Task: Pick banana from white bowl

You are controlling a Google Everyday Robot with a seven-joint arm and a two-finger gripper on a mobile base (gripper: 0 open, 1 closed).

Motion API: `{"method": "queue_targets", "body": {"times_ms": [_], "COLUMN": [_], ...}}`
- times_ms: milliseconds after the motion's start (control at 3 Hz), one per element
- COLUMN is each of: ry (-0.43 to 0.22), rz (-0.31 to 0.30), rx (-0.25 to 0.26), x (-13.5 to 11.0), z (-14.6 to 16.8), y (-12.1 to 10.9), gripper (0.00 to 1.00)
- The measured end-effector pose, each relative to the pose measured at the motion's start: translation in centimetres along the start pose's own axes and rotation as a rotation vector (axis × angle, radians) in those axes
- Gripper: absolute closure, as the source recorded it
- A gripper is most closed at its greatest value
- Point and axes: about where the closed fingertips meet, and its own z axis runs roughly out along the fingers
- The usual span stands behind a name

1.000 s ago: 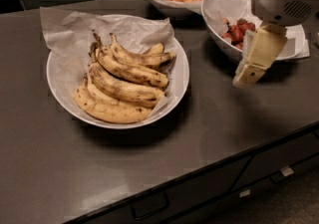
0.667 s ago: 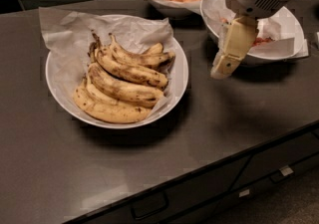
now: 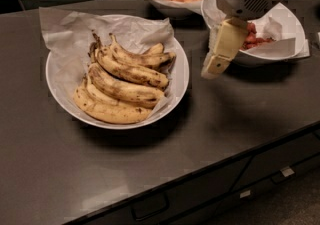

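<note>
Hovering just right of the white bowl (image 3: 59, 98) and in front of the berry bowl (image 3: 270, 60), the gripper (image 3: 211, 67) hangs low; it is open. The bananas (image 3: 125, 81) lie to its left, inside the bowl. They look soft, overripe and easily bruised, so the top one's middle seems the safest hold.

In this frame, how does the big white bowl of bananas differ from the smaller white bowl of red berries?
The wide, paper-lined white banana bowl is larger than the smaller white berry bowl. The banana bowl holds spotted yellow bananas; the berry bowl holds red berries. The banana bowl shows whole; the robot's hand hangs before the berry bowl's left rim. Both are round and white.
</note>
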Motion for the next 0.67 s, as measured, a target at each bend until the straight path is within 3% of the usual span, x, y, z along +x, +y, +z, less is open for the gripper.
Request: {"method": "queue_targets", "body": {"times_ms": [333,667], "ry": [-0.05,-0.096], "rz": [-0.038,-0.066], "rx": [-0.025,-0.091], "x": [-3.0,-5.9], "z": [2.7,5.9], "y": [-0.2,0.8], "gripper": [0.0,0.0]}}
